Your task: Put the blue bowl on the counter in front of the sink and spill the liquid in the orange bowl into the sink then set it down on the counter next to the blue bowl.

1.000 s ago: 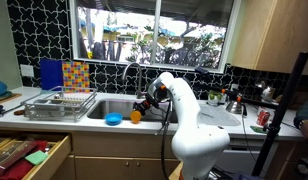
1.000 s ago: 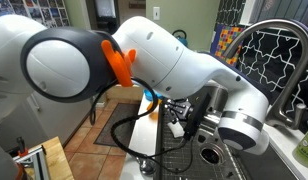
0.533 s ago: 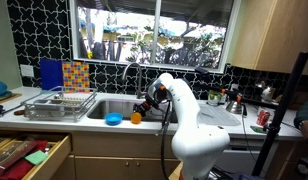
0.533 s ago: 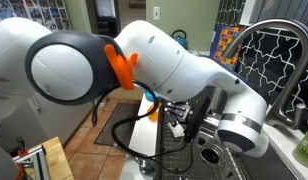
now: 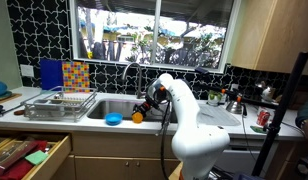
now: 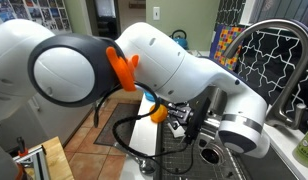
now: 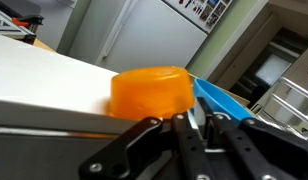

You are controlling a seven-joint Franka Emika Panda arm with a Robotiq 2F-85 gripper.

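The blue bowl [image 5: 113, 120] sits on the counter [image 5: 92, 121] before the sink [image 5: 112, 104]. The orange bowl [image 5: 136, 117] is just right of it, and a dish rack [image 5: 59, 104] stands left of the sink.

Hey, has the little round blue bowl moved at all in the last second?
No. In an exterior view the small round bright blue bowl sits at the same spot on the light grey counter, in front of the stainless steel sink.

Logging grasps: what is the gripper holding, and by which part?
Seemingly the orange bowl, being let go at its rim by the gripper; contact is hidden.
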